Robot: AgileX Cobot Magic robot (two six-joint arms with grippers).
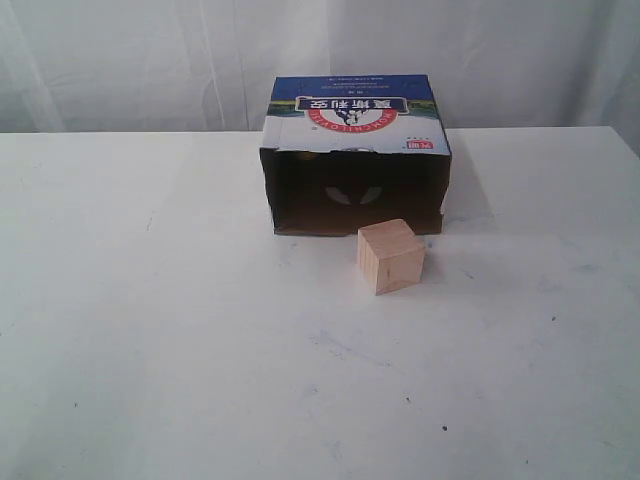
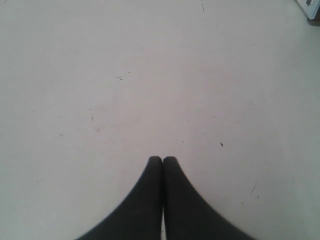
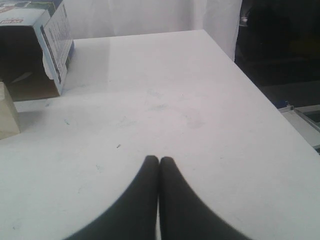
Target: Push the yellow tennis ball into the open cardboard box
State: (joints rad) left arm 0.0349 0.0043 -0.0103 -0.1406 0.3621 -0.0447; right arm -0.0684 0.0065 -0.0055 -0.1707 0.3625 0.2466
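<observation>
The open cardboard box (image 1: 355, 120) lies on its side at the back middle of the white table, its dark opening facing the front. No yellow tennis ball shows in any view. Neither gripper appears in the exterior view. My left gripper (image 2: 162, 159) is shut and empty above bare tabletop, with a corner of the box (image 2: 313, 9) far off at the frame's edge. My right gripper (image 3: 159, 159) is also shut with nothing in it. It hovers over the table well apart from the box (image 3: 50, 30).
A pale wooden cube (image 1: 390, 256) stands just in front of the box's right corner; the cube (image 3: 7, 112) also shows in the right wrist view. The table's edge (image 3: 260, 90) drops to a dark floor area. A white curtain (image 1: 150, 60) hangs behind.
</observation>
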